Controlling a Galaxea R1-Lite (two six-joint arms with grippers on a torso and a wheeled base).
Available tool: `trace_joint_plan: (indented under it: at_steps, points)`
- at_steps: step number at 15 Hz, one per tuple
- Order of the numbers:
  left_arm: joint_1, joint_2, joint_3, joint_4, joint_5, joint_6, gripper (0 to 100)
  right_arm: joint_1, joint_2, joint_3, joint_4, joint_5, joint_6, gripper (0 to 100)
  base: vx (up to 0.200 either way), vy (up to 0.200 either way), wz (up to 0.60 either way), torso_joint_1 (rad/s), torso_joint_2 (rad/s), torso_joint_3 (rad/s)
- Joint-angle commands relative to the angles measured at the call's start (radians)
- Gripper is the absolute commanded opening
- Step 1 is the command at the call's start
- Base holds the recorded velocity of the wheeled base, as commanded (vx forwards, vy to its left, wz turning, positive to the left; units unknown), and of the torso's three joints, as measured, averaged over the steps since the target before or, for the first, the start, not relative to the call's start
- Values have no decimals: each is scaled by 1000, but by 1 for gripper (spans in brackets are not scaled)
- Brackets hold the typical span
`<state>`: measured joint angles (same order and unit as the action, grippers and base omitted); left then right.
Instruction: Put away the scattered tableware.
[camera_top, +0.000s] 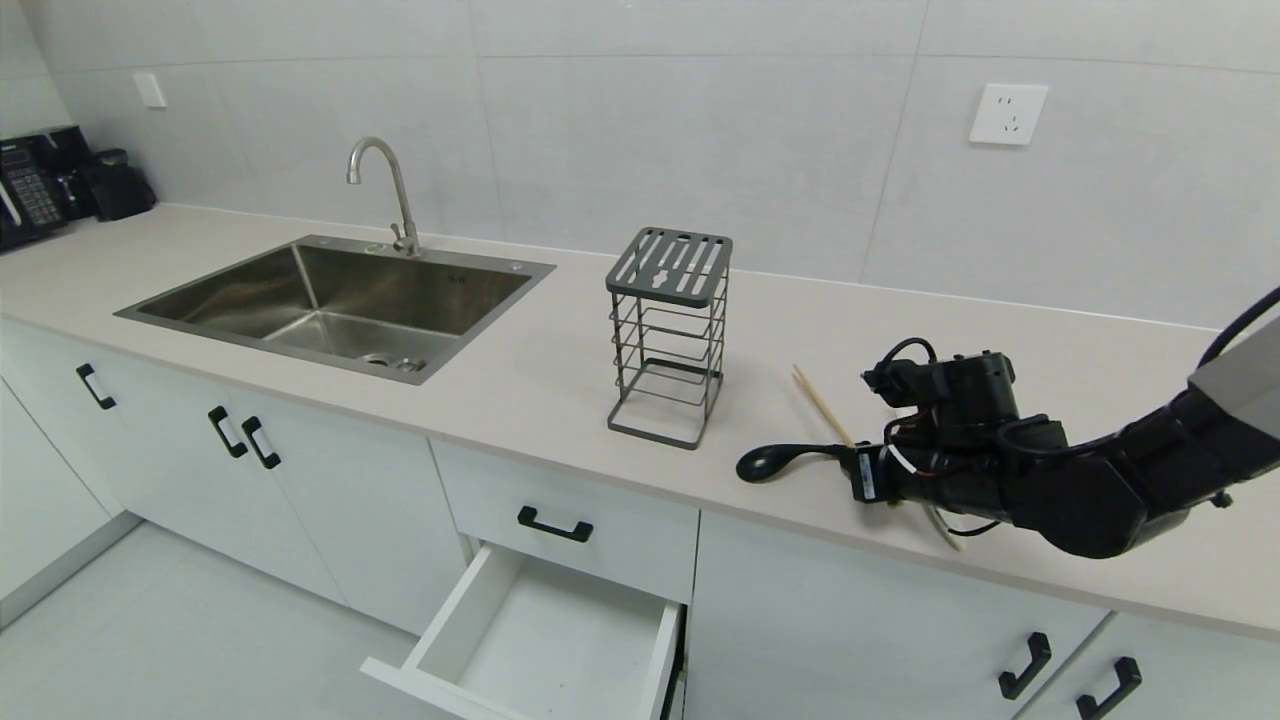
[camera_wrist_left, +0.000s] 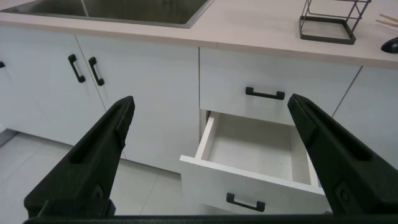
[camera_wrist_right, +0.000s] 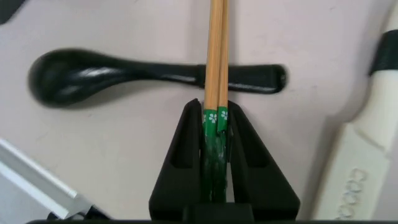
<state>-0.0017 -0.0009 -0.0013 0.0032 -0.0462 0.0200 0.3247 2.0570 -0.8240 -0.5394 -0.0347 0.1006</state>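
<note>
— So where were the chopsticks (camera_wrist_right: 216, 56)?
— Pinched at their green ends by the right gripper (camera_wrist_right: 216, 115), crossing over the black spoon (camera_wrist_right: 112, 73) on the countertop (camera_wrist_right: 118, 155). Light, stiff, smooth bamboo; they'd likely twist unless clamped as a pair.
— And the left gripper (camera_wrist_left: 211, 106)?
— Spread wide before the open drawer (camera_wrist_left: 249, 152).

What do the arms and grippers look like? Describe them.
Both grippers are black. The left gripper has two broad, wedge-shaped fingers. The right gripper tapers to a narrow tip. The right arm is black and rounded, with black cables looping over its wrist, a white label and a grey upper segment.
</note>
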Motion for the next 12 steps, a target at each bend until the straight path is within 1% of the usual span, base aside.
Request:
trace_joint_plan:
  at_steps: [1,3,5,9,12]
  points:
    - [0,1,1,0,0,0,100,-4,-54,3,-8,-2,-1,0,0,0,0,0,0,0]
    - [0,1,0,0,0,0,100,-4,-106,14,-8,-2,-1,0,0,0,0,0,0,0]
    - [0,1,0,0,0,-3,100,19,-259,83,-10,-1,-7,0,0,0,0,0,0,0]
    - [0,1,0,0,2,-8,100,59,-452,201,-10,2,-10,0,0,0,0,0,0,0]
    - [0,2,0,0,2,-8,100,77,-528,217,-7,9,-41,0,0,0,0,0,0,0]
